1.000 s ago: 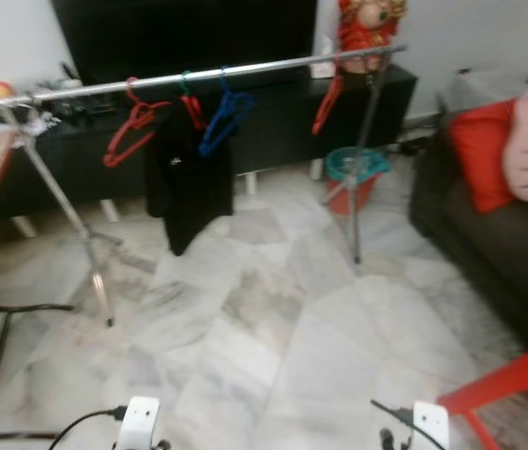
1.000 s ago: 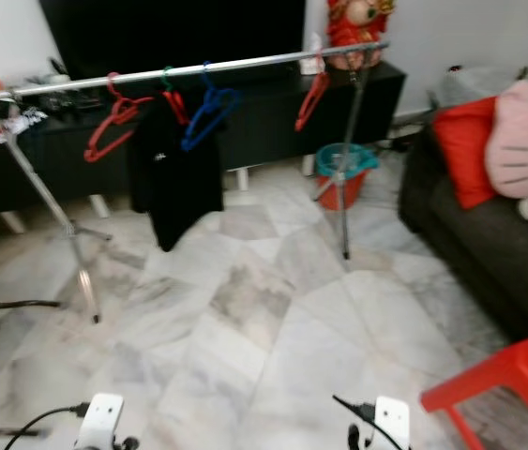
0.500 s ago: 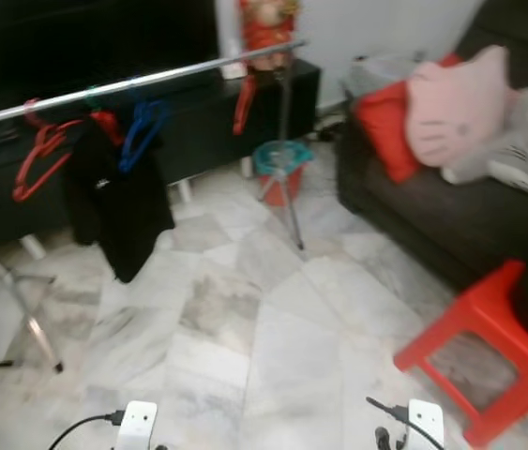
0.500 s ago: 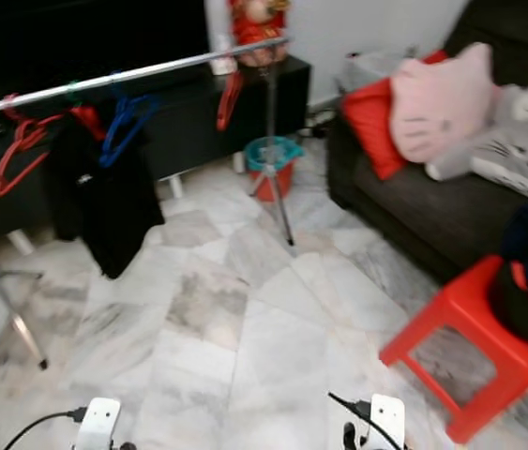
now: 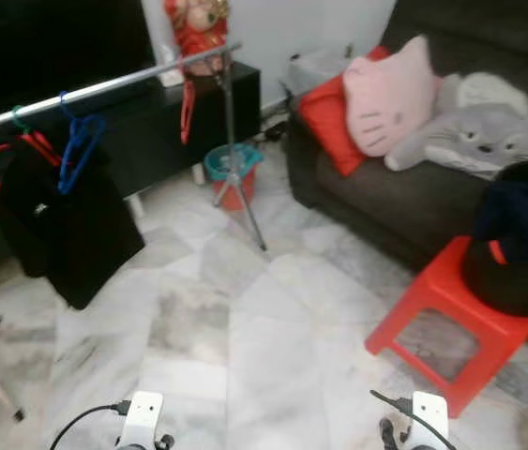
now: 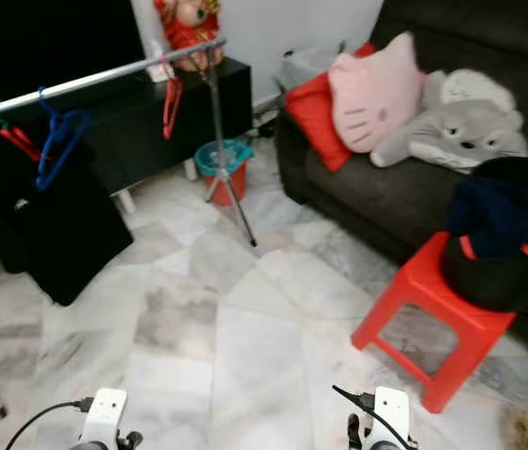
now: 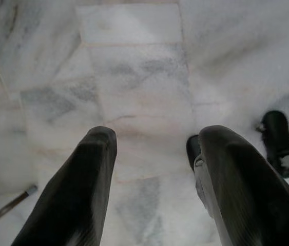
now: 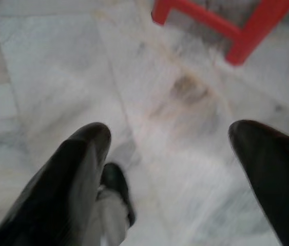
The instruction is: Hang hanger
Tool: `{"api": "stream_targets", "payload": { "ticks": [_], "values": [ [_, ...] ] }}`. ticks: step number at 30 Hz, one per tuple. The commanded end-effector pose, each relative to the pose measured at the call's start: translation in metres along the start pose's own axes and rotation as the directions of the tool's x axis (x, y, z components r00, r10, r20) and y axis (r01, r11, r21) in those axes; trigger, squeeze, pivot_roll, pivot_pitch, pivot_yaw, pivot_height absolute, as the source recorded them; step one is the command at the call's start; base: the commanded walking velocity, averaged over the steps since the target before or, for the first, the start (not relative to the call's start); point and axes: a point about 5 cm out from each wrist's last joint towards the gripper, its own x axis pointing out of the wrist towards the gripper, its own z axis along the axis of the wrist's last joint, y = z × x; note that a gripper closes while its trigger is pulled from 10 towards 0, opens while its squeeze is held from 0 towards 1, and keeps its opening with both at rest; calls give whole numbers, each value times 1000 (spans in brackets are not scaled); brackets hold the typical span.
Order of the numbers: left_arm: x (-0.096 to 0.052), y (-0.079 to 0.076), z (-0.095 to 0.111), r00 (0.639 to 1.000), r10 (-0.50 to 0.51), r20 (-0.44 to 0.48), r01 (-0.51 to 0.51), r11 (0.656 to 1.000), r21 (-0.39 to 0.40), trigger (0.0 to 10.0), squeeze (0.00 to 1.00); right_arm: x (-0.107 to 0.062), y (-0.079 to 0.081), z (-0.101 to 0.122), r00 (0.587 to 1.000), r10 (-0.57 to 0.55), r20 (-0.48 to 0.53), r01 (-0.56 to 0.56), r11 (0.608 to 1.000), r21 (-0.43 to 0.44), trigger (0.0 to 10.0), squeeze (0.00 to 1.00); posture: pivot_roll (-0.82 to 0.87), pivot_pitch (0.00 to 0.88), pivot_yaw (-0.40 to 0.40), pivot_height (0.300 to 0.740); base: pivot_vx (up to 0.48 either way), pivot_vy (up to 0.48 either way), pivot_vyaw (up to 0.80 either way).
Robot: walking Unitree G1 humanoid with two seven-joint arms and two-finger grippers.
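Flanking marble floor [image 5: 245, 347]: rack [image 5: 104, 87], red stool [image 6: 432, 309].

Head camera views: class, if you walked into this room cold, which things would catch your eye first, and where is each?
Probably the bright red plastic stool on the marble floor at the right, with a black bucket of dark clothing on it. Behind it, a pink cat-face cushion and a grey plush cat lie on the dark sofa. At the left, a silver clothes rail carries a blue hanger and a black garment.
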Motion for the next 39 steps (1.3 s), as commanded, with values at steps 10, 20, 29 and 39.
{"api": "stream_targets", "payload": {
  "ticks": [10,20,29,39],
  "values": [
    [0,1,-1,1000,1,-5,-1,1000,2,10000,0,0,-1,-2,1000,1,-11,-1,1000,-9,10000,0,-176,0,50,740,0,-49,-658],
    [0,0,-1,1000,-3,-7,3,1000,16,10000,0,0,-1,-2,1000,1,-10,-1,1000,-7,10000,0,-180,0,52,740,0,0,-652],
    [0,1,-2,1000,-1,-8,2,1000,28,10000,0,0,0,-2,1000,7,-10,-7,1000,-15,10000,0,-184,0,60,740,0,-96,-653],
    [-1,1,-3,1000,-1,-10,1,1000,17,10000,0,0,0,-3,1000,12,-13,-12,1000,-22,10000,0,-182,0,60,740,0,0,-647]
  ]
}}
